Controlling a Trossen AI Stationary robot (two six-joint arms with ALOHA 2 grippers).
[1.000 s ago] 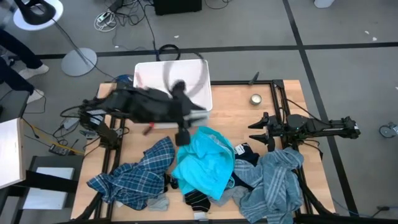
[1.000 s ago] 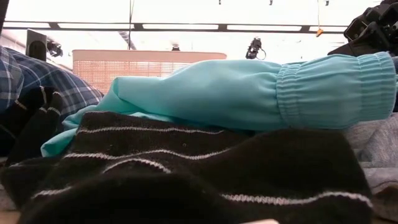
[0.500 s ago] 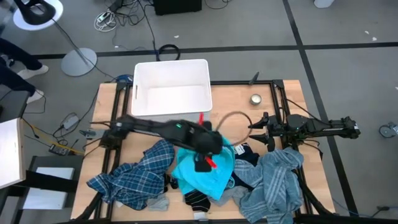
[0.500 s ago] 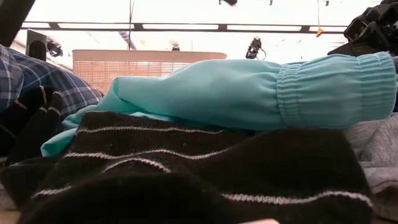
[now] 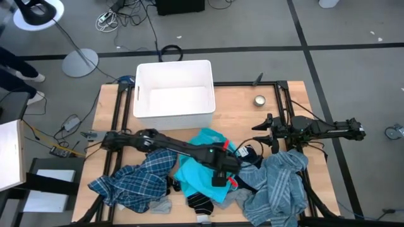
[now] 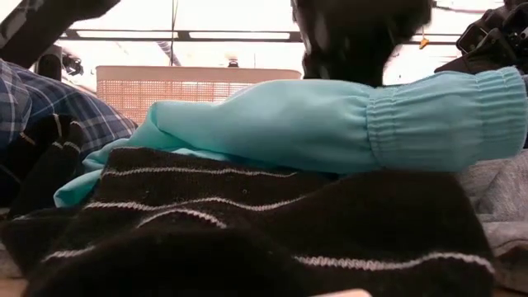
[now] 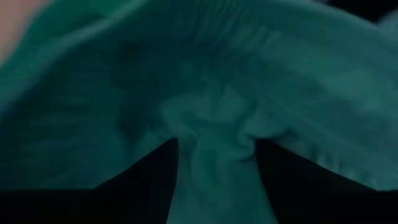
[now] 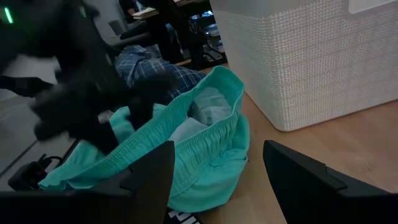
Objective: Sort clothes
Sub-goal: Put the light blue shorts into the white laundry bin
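Observation:
The turquoise shirt [image 5: 202, 161] lies crumpled mid-table on the other clothes. It also shows in the low view [image 6: 313, 124] and the right wrist view [image 8: 186, 143]. My left gripper [image 5: 222, 178] points down on the shirt's right part, open, and fills its wrist view [image 7: 214, 168] with turquoise cloth. My right gripper [image 5: 259, 135] waits open at the right, above the table, and it also shows in its wrist view [image 8: 217, 186]. The blue plaid shirt [image 5: 136, 180] lies near left, and the light-blue striped shirt [image 5: 278, 183] lies near right. The black-striped piece [image 5: 201, 202] lies at the near edge. My left gripper comes from above, pointing down, and its fingers [image 7: 155, 171] are just over the turquoise shirt. A puckered ridge of the cloth [image 7: 214, 134] shows between them. The shirt lies on the pile. One layer or several, I cannot tell.
The white bin [image 5: 173, 94] stands at the far edge, left of centre. A small round tin [image 5: 259, 100] sits far right. A grey piece [image 5: 161, 205] and a navy piece [image 5: 252, 156] lie among the clothes. Bare wood shows between bin and pile.
My left gripper has swung from in front of the bin toward the table's near and right edges, over the turquoise shirt. It has come down to just over the shirt, and now enters the low view from above. The clothes lie as before.

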